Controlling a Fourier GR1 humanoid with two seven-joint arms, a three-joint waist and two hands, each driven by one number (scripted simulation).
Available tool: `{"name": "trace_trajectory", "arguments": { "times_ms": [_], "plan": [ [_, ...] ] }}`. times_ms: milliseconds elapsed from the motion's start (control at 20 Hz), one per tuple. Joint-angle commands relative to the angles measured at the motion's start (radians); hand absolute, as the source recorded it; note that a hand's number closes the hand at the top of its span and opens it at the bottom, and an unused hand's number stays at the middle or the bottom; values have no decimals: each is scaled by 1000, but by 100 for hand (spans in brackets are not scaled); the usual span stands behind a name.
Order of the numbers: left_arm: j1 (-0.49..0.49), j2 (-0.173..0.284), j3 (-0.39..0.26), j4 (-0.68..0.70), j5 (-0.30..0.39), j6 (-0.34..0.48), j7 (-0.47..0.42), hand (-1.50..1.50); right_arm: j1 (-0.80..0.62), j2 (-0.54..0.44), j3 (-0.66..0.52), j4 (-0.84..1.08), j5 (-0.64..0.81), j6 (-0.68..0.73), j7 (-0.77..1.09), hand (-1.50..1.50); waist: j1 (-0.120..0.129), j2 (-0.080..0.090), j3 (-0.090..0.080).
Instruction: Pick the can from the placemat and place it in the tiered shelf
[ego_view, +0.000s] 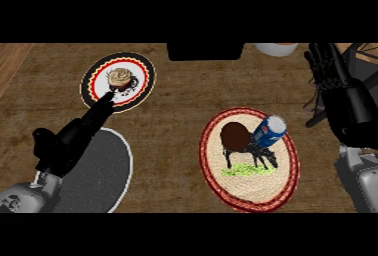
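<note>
A blue can (269, 131) lies tilted on the woven placemat (214, 170) on a dark wood-grain counter (177, 100). The left hand (63, 142) points straight fingers toward a cupcake (119, 77). The right hand (336, 75) rests open, fingers up.

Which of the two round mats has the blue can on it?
The larger red-rimmed placemat at the view's lower right holds the blue can, over a dark animal picture. The smaller black-and-red mat at upper left carries a cupcake instead.

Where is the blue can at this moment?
In the head view, the blue can lies on the placemat right of centre, beside its cow picture.
</note>
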Motion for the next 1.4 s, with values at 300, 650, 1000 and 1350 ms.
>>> {"name": "trace_trajectory", "arguments": {
  "times_ms": [300, 650, 1000, 1350],
  "plan": [
    [111, 16, 163, 135, -8, 110, -41, 0, 36, -109, 1, 264, 356, -216, 121, 150, 21, 26, -16],
    [167, -7, 228, 222, 24, 66, -136, 0, 89, 292, 221, 339, 618, -592, 115, -150, 43, 9, 8],
    [195, -7, 248, 224, 13, 69, -137, 0, 91, 186, 294, 210, 1059, -472, 631, -150, 13, -5, 2],
    [208, -24, 243, 226, 12, 50, -159, 0, -15, 132, 334, 76, 1129, 49, 993, -150, 21, -4, 4]
  ]
}}
